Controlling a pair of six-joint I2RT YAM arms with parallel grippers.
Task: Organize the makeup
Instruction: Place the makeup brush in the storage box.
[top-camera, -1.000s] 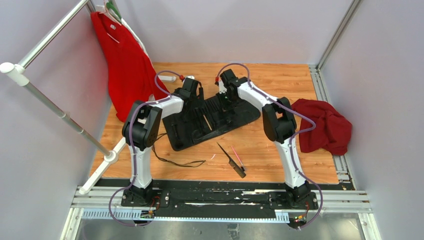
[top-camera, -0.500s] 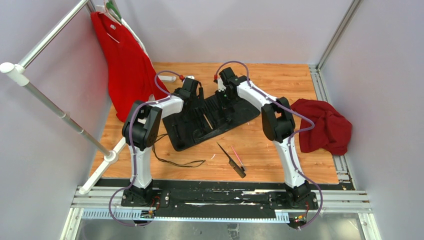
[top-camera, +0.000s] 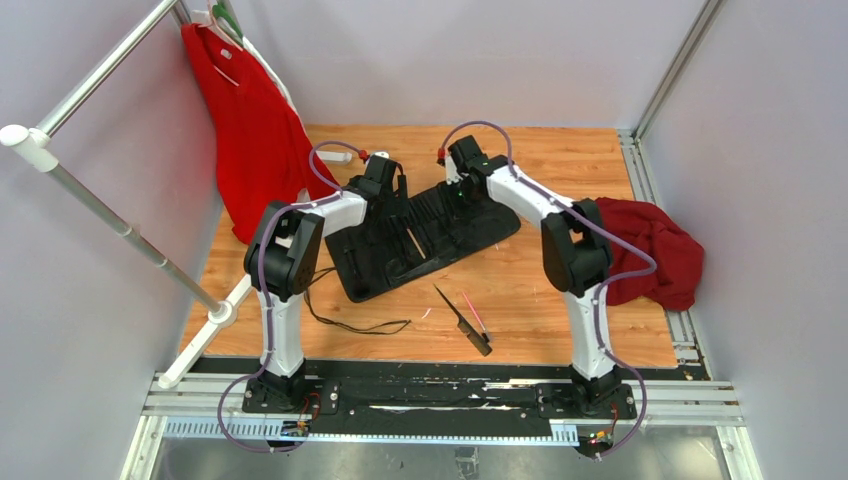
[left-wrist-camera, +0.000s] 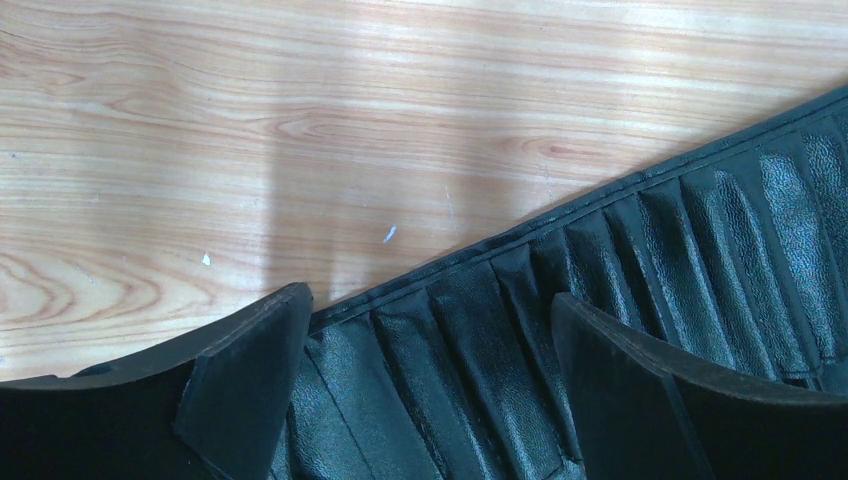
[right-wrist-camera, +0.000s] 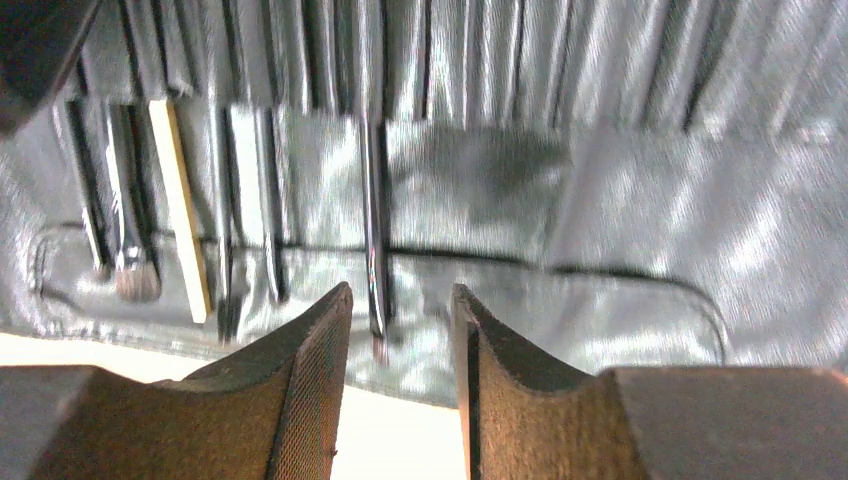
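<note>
Makeup brushes (right-wrist-camera: 180, 220) sit slotted in the black case (top-camera: 420, 235) mid-bench (top-camera: 560, 290). Right arm (top-camera: 570, 250) has swung outward. Its fingers (right-wrist-camera: 300, 380) are slightly apart and empty, one brush (right-wrist-camera: 376, 230) seated beyond them, probably just placed. Left fingers (left-wrist-camera: 250, 370) spread over case edge. Comb (top-camera: 462, 320) and pink stick (top-camera: 476, 318) lie loose.

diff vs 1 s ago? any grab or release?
The right arm swung its elbow out to the right, and the right gripper shifted slightly right over the far end of the roll-up case. Its jaws stand open, in line with a brush tucked in the case; it has just released the brush. The left arm, left gripper, comb and pink tool on the table stayed put.
</note>
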